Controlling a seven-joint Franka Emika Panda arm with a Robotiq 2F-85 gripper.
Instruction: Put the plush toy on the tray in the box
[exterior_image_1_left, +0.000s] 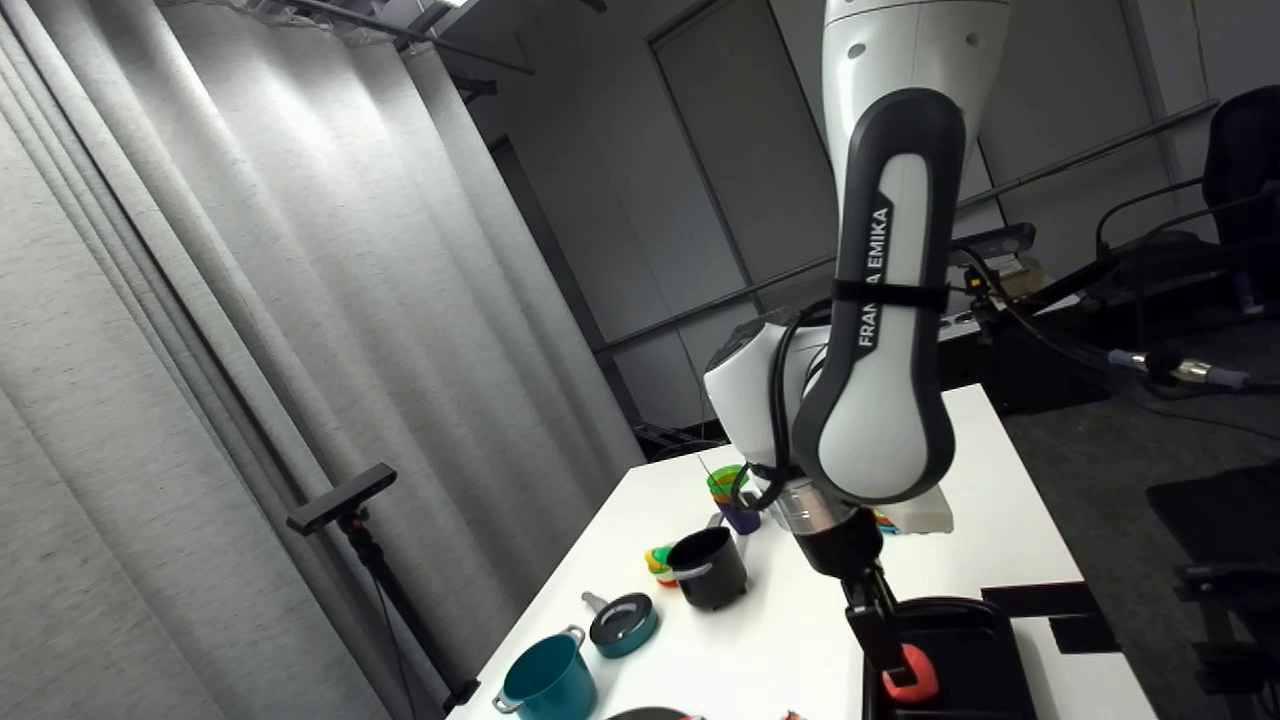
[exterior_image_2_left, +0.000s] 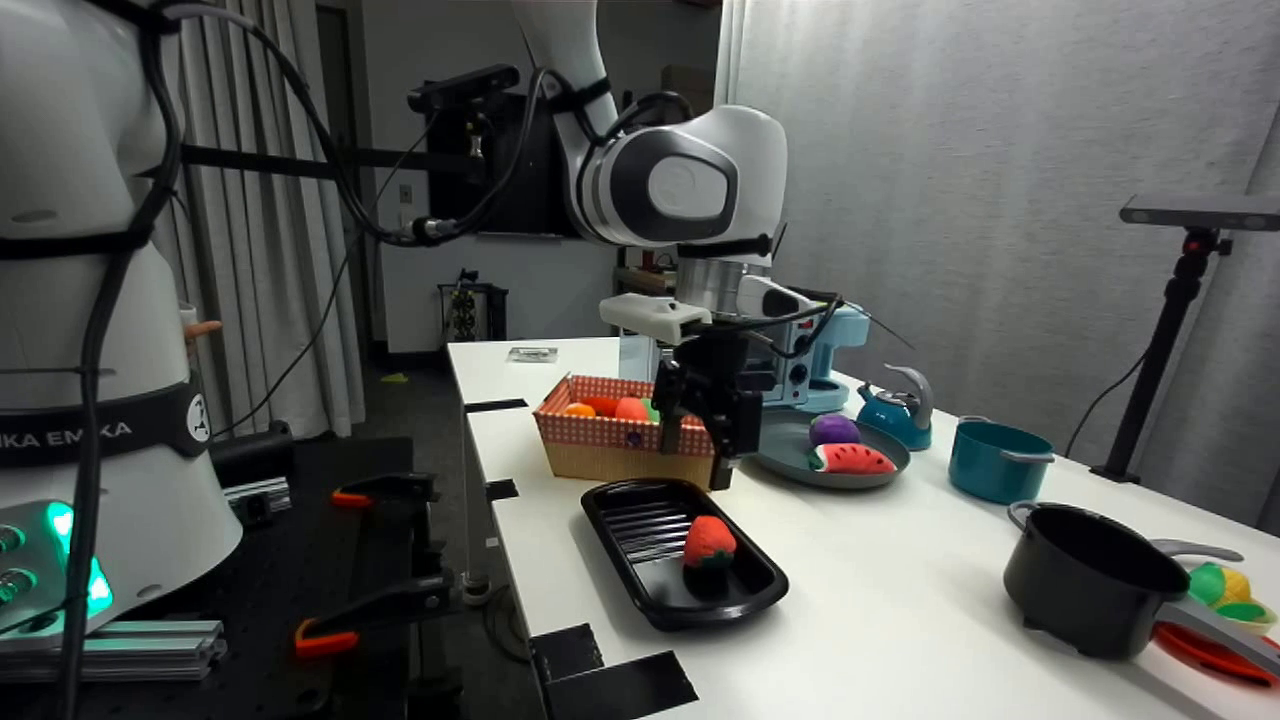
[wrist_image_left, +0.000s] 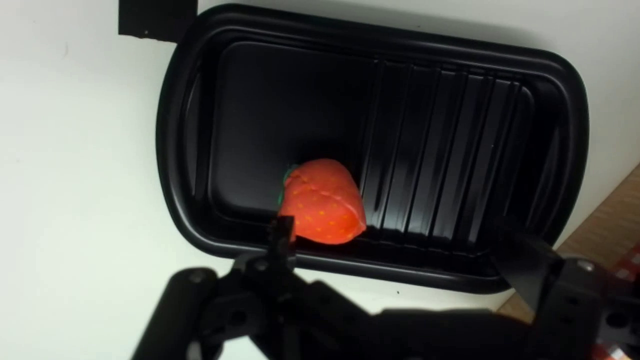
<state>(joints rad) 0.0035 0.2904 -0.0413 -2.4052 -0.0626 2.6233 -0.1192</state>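
Note:
The plush toy, a red-orange strawberry shape with a green leaf end, lies in the black tray. It shows in both exterior views (exterior_image_1_left: 918, 676) (exterior_image_2_left: 709, 540) and in the wrist view (wrist_image_left: 325, 200). The tray (exterior_image_2_left: 645, 530) has a ribbed half and a smooth half; the toy is on the smooth half (wrist_image_left: 280, 100), near the ribs. My gripper (exterior_image_2_left: 697, 458) is open and empty above the tray's box-side end. In the wrist view its fingers (wrist_image_left: 395, 227) are wide apart, one overlapping the toy's edge. The box (exterior_image_2_left: 625, 455), red-checked and tan, stands behind the tray with several soft toys inside.
A grey plate (exterior_image_2_left: 780, 455) holds a purple toy (exterior_image_2_left: 834, 430) and a watermelon slice (exterior_image_2_left: 853, 459). A teal kettle (exterior_image_2_left: 893, 416), teal pot (exterior_image_2_left: 995, 465) and black pot (exterior_image_2_left: 1090, 580) stand along the table's far side. A light-blue toy machine (exterior_image_2_left: 835, 345) stands behind the gripper.

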